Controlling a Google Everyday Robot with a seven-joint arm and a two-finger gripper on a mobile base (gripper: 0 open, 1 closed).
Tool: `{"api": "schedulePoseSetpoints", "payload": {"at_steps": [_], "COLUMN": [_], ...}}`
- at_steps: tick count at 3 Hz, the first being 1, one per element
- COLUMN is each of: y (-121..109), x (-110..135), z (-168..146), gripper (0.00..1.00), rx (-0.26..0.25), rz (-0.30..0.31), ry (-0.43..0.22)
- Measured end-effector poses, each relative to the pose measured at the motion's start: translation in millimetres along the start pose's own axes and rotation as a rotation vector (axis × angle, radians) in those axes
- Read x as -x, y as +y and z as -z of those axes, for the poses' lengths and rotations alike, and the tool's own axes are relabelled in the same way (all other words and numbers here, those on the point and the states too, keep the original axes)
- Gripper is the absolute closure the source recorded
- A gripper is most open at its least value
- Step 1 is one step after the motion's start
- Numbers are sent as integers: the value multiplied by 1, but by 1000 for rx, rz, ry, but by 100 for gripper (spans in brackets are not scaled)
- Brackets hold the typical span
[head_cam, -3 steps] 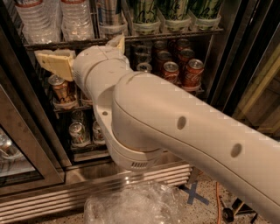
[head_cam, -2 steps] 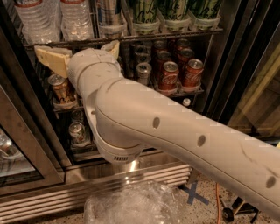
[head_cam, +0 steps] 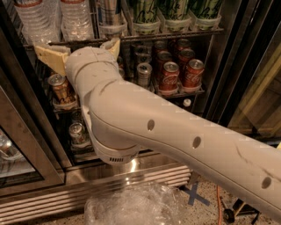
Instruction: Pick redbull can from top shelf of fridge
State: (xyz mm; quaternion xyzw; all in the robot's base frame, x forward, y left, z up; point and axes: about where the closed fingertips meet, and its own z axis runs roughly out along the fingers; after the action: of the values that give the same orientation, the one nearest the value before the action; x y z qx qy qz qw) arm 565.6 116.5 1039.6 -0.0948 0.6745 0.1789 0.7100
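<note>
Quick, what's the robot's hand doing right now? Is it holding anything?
Gripper: open, holding nothing, up by the top shelf rail.

Redbull can [head_cam: 109, 13] upright above gripper [head_cam: 78, 46]

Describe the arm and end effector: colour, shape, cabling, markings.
Arm: smooth cream shells, thick rounded tubular links, small dark oval holes along the forearm, vent slits under the round joint housing. No outer cables or logos visible. End effector, up at the top shelf rail: two flat pale-yellow wedge fingers on a cream wrist.
</note>
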Motion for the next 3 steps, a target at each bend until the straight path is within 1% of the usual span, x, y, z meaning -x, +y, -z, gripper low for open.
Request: {"api": "schedulePoseSetpoints", "payload": {"at_steps": [1,2,3], "y": [-13,-22,-25], "x": [4,16,26], "z": [-4,-5,-3], "gripper": [19,41,43], "rx": [-36,-69,-97], "rz": [7,52,103], "ry": [-8,-20,-26]}}
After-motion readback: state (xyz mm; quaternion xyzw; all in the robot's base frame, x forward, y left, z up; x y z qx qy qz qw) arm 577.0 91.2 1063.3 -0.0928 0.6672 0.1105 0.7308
